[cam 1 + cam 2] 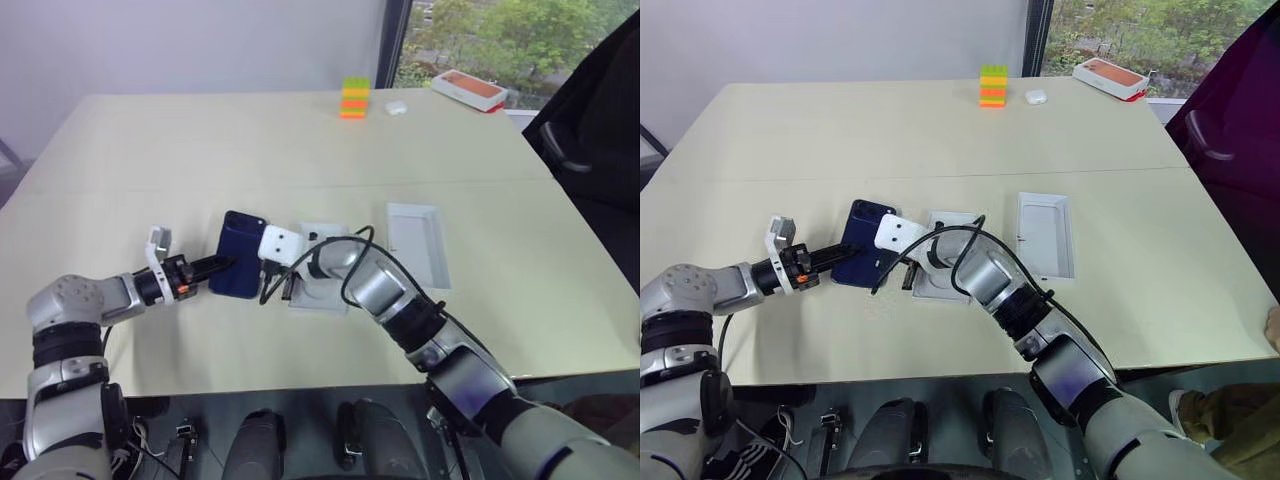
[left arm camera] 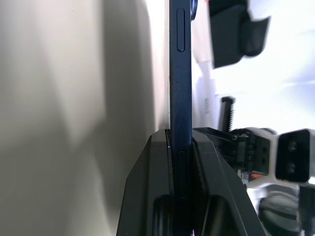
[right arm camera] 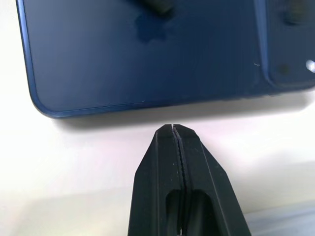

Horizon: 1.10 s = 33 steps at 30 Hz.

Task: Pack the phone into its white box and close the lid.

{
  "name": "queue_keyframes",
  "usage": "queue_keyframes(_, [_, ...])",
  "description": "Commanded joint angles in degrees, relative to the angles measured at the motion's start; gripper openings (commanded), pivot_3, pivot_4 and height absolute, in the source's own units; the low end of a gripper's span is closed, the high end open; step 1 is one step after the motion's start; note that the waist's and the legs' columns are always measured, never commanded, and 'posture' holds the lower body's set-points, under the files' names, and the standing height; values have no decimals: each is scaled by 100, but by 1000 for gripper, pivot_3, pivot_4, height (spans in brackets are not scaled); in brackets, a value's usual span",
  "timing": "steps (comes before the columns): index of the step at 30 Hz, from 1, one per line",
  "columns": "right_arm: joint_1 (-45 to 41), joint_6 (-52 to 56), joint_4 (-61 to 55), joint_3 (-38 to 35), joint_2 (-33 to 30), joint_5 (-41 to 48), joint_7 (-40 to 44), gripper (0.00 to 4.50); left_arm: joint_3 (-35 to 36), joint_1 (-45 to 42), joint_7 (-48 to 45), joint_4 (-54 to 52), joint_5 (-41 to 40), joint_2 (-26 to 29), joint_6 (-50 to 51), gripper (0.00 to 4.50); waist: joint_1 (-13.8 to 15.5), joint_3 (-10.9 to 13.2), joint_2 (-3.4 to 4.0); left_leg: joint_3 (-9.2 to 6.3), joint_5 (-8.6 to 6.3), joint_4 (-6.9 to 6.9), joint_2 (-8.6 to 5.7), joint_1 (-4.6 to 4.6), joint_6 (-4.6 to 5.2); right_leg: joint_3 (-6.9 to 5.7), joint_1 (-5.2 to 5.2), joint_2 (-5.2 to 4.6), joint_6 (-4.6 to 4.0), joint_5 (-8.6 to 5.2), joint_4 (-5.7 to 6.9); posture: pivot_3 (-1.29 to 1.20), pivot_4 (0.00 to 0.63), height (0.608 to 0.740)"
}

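The dark navy phone (image 1: 240, 250) is held flat just above the table, with my left gripper (image 1: 225, 266) shut on its lower end. In the left wrist view both fingers (image 2: 152, 187) clamp the phone's thin side (image 2: 179, 73). My right gripper (image 3: 172, 130) is shut with nothing in it, its tip just short of the phone's glossy back (image 3: 147, 49). The white box (image 1: 318, 292) lies right of the phone, mostly hidden under my right arm. The lid (image 1: 416, 240) lies inside up further right, plain white within.
At the far side of the table stand a stack of coloured blocks (image 1: 353, 98), a small white case (image 1: 396, 106) and an orange-topped box (image 1: 470, 90). A black chair (image 1: 600, 130) stands at the table's right edge.
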Motion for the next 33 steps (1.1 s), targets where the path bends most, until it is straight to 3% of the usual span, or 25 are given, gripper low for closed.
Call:
queue_keyframes(1, [-31, 41, -648, -707, -9, 706, 126, 0, 292, 231, 95, -265, -284, -188, 103, 31, 1, 0, 0, 0, 0, 0, 2, -1, 0, 0, 0, -2, 2, -1, -1, 0, 150, 740])
queue_keyframes(4, [221, 108, -1126, -1021, -291, 1172, 419, 0, 531, 519, 195, -929, -510, -363, 24, 31, 3, 0, 0, 0, 0, -6, 5, 0, 0, -2, -1, -12, 2, -1, -6, 0, 150, 740])
queue_keyframes(6, [360, 378, -1383, -1131, -455, 1457, 575, 571, 659, 638, 343, -1166, -624, -432, 161, 0, 11, 1, 0, 0, -1, -12, 6, -1, 0, -2, -1, -15, 3, -2, -11, 0, 150, 740])
queue_keyframes(8, [618, 212, -1696, -930, -836, 1410, 789, 1330, 752, 712, 447, -1379, -801, -506, 362, 0, 25, 1, 0, -1, 0, -12, 5, -4, 0, -4, -1, -16, 4, -2, -12, 0, 150, 740])
queue_keyframes(13, [1029, 193, -2328, -576, -1710, 1415, 1240, 3907, 806, 794, 633, -1547, -993, -602, 691, 0, 21, 3, -2, -1, -1, -12, -3, -5, 1, -6, -1, -11, 5, -3, -17, 0, 150, 740])
queue_keyframes(16, [1100, 426, -2590, -574, -2099, 1582, 1438, 3907, 892, 771, 763, -1505, -1057, -656, 750, 0, 13, 5, -4, -6, -1, -12, -2, -5, 1, -6, -1, 4, 5, -3, -17, 0, 150, 740])
queue_keyframes(20, [1288, 144, -2738, -78, -2529, 1158, 1477, 3907, 1079, 595, 951, -1359, -1152, -674, 813, 0, 26, 5, -7, -10, -1, -11, 1, -3, 1, -9, -1, 7, 4, -3, -17, 0, 150, 740])
queue_keyframes(33, [1261, 312, -2429, 462, -2449, 782, 1098, 3907, 1272, 462, 1262, -1238, -1169, -587, 719, 0, 32, 9, -11, -11, -1, -11, 0, -12, 1, -12, -1, 6, 5, -3, -29, 0, 150, 740])
